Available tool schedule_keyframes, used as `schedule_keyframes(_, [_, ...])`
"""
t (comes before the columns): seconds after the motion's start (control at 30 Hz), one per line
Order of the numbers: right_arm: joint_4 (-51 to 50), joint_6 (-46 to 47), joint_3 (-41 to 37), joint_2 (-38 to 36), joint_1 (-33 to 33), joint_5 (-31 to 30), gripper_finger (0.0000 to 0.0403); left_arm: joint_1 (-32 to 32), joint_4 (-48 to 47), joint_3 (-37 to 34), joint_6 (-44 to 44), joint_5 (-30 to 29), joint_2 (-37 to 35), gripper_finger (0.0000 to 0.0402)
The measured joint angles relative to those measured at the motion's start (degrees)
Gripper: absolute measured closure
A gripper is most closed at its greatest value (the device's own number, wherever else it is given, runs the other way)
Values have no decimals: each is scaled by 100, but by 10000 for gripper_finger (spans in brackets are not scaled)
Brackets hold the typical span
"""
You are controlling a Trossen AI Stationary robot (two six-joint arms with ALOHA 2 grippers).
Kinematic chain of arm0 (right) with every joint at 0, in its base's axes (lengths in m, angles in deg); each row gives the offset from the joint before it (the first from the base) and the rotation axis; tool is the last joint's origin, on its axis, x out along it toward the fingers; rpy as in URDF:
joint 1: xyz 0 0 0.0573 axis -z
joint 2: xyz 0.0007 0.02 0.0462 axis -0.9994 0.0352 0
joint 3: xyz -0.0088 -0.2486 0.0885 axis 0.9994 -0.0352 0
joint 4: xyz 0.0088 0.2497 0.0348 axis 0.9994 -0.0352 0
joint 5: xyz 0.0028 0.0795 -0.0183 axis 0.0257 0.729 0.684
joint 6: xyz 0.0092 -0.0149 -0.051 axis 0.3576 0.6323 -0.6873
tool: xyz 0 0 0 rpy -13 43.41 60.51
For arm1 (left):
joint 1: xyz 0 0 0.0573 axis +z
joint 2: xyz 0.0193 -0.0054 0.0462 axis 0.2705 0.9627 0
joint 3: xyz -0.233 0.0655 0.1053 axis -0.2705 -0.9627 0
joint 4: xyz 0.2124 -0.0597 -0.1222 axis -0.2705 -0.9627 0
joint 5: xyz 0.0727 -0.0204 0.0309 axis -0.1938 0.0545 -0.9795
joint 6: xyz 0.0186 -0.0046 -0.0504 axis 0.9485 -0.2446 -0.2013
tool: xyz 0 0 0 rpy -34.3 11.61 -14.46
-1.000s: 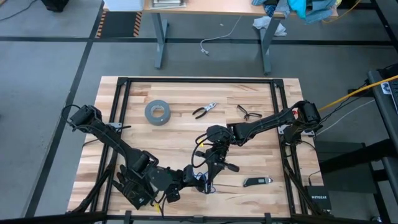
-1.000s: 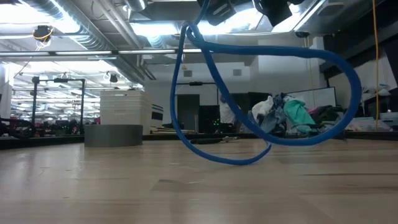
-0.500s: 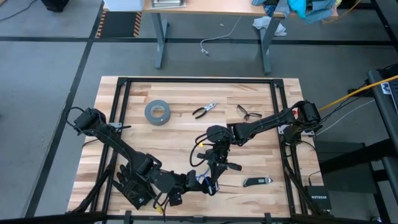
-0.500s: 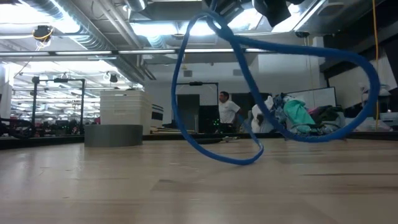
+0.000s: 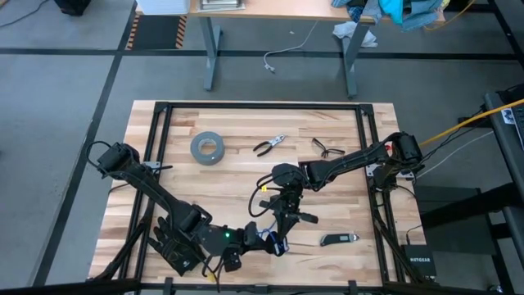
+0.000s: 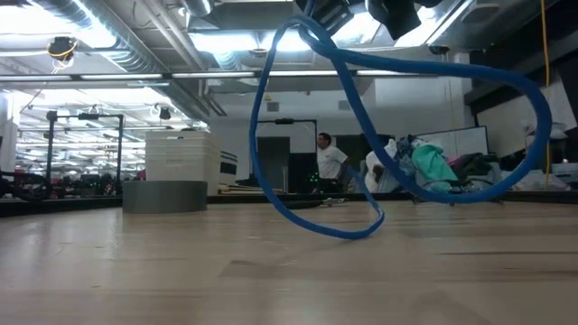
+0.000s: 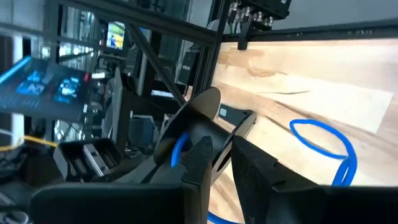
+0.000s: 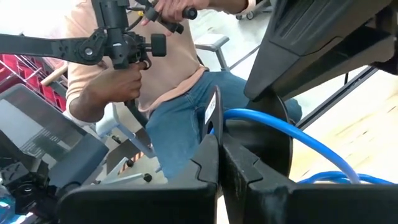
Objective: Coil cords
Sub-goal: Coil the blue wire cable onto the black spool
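Observation:
The cord (image 6: 433, 70) is a thin blue cable hanging in wide loops above the table's near edge. Its lowest bend (image 6: 352, 233) sits at the tabletop. More blue cord (image 7: 323, 140) hangs above the wood beyond my left fingers. My left gripper (image 5: 264, 239) and my right gripper (image 5: 284, 221) stand close together near the front middle of the table, only the right one shut on the cord. In the low view both are cut off at the top edge. My left gripper (image 7: 225, 168) has its fingers almost together, with blue cord (image 7: 177, 149) showing just beside one finger. It is not shut on the cord. My right gripper (image 8: 219, 162) pinches the cord between its two shut fingers. The cord (image 8: 233, 115) comes out just past the fingertips and arcs away to one side. It is held clear of the table, with its loops hanging below.
A grey tape roll (image 5: 208, 147) lies at the far left, with pliers (image 5: 269, 146) and glasses (image 5: 327, 148) at the far middle. A small black tool (image 5: 338, 239) lies near the front right. A person (image 8: 137, 74) sits beyond the near edge, holding control handles.
My left gripper has moved a little toward the table's right, closer to my right gripper. The hanging loops have swung: the big loop has spread wider to the right, and the crossing strand has shifted right. The lowest bend stays at the tabletop.

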Motion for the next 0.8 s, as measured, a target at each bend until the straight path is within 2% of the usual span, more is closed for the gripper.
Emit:
schedule_keyframes(0.1, [-4,-111,2,0,-4,-43,399,-99,2,-2,-253,-225,-7,338])
schedule_keyframes(0.23, [-34,-247,4,-4,-2,-178,399,-277,-4,-4,-695,-823,-7,325])
schedule_keyframes(0.33, [-46,-370,9,-4,-4,-376,399,-410,-28,-9,-1365,-1276,-7,316])
schedule_keyframes(0.57, [-40,-637,9,-7,-13,-773,398,-636,-119,-9,-3039,-1733,-18,309])
schedule_keyframes(0.63, [-42,-732,9,-7,-11,-1020,398,-685,-124,-9,-3732,-2029,-20,309])
schedule_keyframes(0.8, [-33,-889,9,-7,-11,-2209,398,-726,-154,-7,-6117,-2865,-20,309])
